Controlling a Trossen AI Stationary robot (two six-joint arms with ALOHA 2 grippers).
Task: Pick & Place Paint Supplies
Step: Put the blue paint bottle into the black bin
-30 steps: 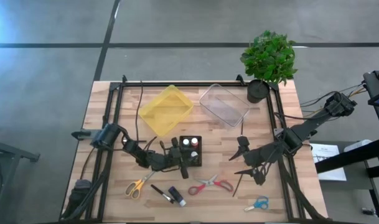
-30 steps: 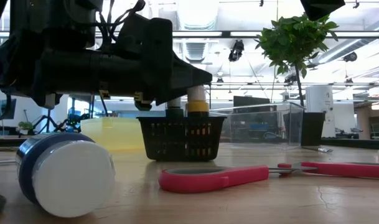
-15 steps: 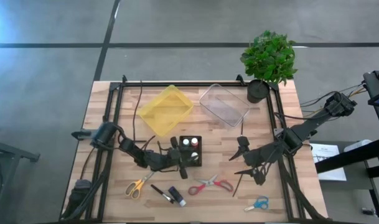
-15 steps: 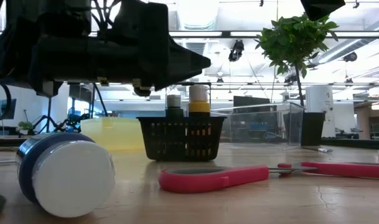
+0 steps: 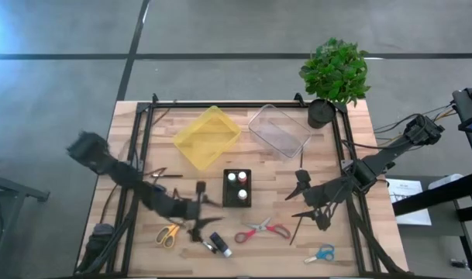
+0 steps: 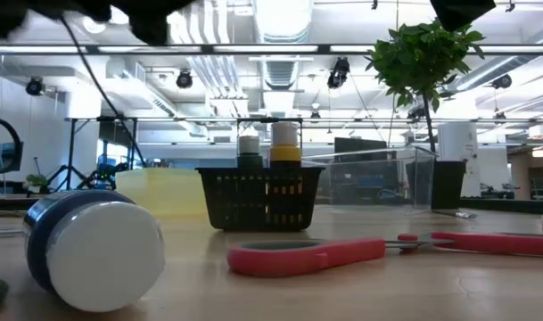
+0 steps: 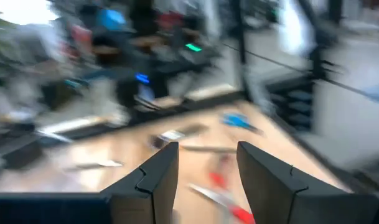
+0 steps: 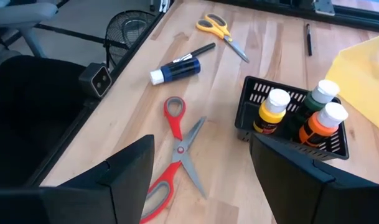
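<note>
- Wooden planks make up the table (image 5: 135,128), which is seen from above on a grey floor; a potted plant (image 5: 335,74) is set at its far right corner.
- Near the middle of the table a black mesh basket (image 5: 237,188) is placed, used below as the landmark.
- Three paint bottles are held upright in the basket: a yellow one (image 8: 269,112), an orange one (image 8: 320,125) and a dark green one (image 8: 318,96), all white-capped.
- Beyond the basket, a yellow tray (image 5: 207,137) is seen to the left and a clear plastic bin (image 5: 279,130) to the right.
- Red-handled scissors (image 5: 262,229) are laid on the wood just in front of the basket.
- A blue bottle with a white cap (image 5: 220,244) is lying on its side in front of the basket and slightly left, with a dark brush (image 5: 200,240) just beside it.
- Yellow-handled scissors (image 5: 170,232) are found further left of the basket's front; blue-handled scissors (image 5: 321,253) lie well to its front right.
- The left gripper (image 5: 198,208) is blurred, left of the basket and above the table; its fingers (image 7: 157,177) are seen apart with nothing between them.
- The right gripper (image 5: 304,200) is held well to the right of the basket, its fingers (image 8: 132,167) spread wide and empty.
</note>
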